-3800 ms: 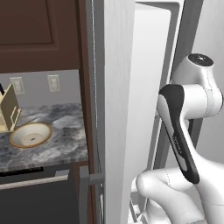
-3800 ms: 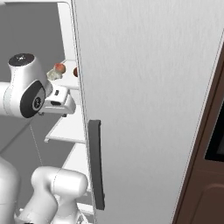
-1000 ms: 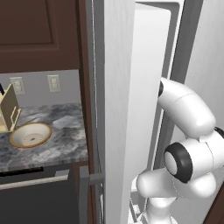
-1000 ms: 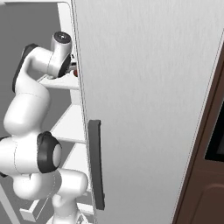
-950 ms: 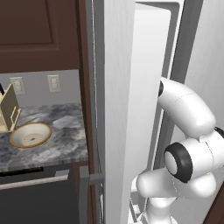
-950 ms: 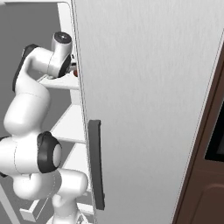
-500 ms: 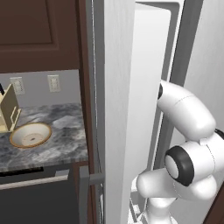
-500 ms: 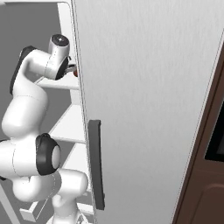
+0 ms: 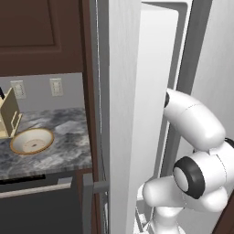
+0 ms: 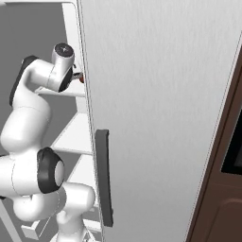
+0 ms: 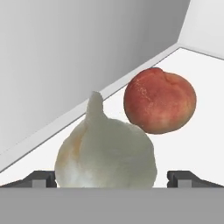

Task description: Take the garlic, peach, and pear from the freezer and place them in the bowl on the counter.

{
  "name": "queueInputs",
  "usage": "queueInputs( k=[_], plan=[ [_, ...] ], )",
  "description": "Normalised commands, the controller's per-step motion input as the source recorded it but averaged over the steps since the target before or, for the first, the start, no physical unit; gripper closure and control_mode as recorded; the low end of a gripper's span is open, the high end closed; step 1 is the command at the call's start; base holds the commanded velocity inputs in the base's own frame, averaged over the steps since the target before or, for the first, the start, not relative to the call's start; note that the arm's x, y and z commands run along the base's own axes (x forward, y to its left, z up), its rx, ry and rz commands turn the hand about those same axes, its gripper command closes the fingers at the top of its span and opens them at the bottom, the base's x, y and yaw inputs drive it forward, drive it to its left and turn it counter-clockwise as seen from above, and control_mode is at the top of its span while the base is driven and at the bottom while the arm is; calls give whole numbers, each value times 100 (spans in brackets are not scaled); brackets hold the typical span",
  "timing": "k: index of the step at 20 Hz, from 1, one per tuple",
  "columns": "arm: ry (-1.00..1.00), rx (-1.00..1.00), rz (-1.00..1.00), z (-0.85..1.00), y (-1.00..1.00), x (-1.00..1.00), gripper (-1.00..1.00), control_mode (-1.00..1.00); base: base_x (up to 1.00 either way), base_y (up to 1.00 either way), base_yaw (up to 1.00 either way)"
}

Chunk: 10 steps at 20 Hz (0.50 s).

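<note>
Garlic (image 11: 105,151) sits on a white freezer shelf (image 11: 192,113), its pointed tip up, right between the gripper (image 11: 112,178) fingertips (image 11: 41,178), which stand spread wide to either side of the bulb and not clenched on it (whether they touch it I cannot tell). Just behind the garlic, towards the shelf's back corner, lies a peach (image 11: 159,106), red and orange. Outside the freezer (image 9: 157,91), the bowl (image 9: 32,140) rests on the counter (image 9: 64,148) near its front edge, beside a knife block (image 9: 9,114).
</note>
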Motion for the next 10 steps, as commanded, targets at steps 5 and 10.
queueInputs(
  k=[5,10],
  plan=[
    [0,0,7,-2,16,26,-100,-100,0,0,0],
    [0,0,6,-14,5,19,100,-100,0,0,0]
  ],
)
